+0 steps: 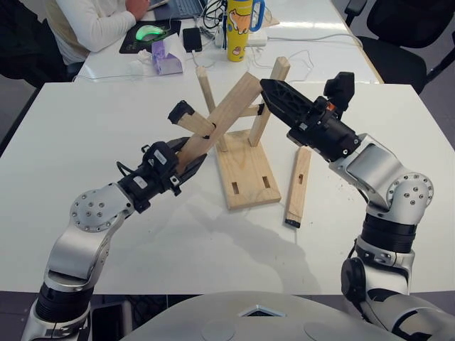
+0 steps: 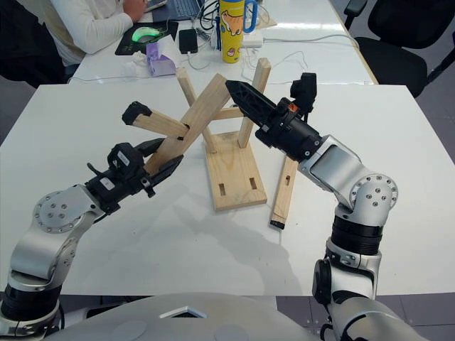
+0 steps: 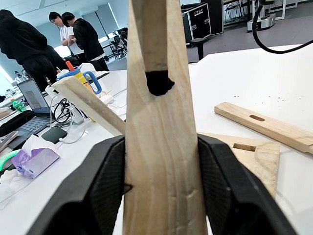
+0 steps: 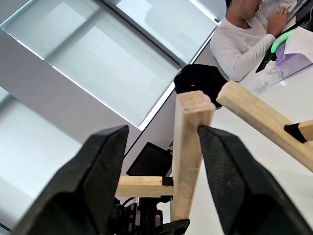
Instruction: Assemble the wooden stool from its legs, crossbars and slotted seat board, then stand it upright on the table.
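My left gripper (image 1: 186,167) is shut on the lower end of a wooden leg (image 1: 222,117) that slants up over the table; its fingers (image 3: 102,191) clamp both sides. A short crossbar (image 1: 190,118) with a black end sticks out of that leg. My right gripper (image 1: 265,87) is open, its fingertips just short of the leg's top end (image 4: 188,147). The slotted seat board (image 1: 245,177) lies flat below. Two legs (image 1: 207,89) stand in its far end, joined by a crossbar. Another leg (image 1: 298,186) lies loose to the right of the board.
A yellow mug (image 1: 239,28), a purple tissue pack (image 1: 166,60), cables and a laptop sit on the neighbouring table beyond, where a person is seated. Bare white tabletop (image 1: 92,128) stretches left and in front of the board.
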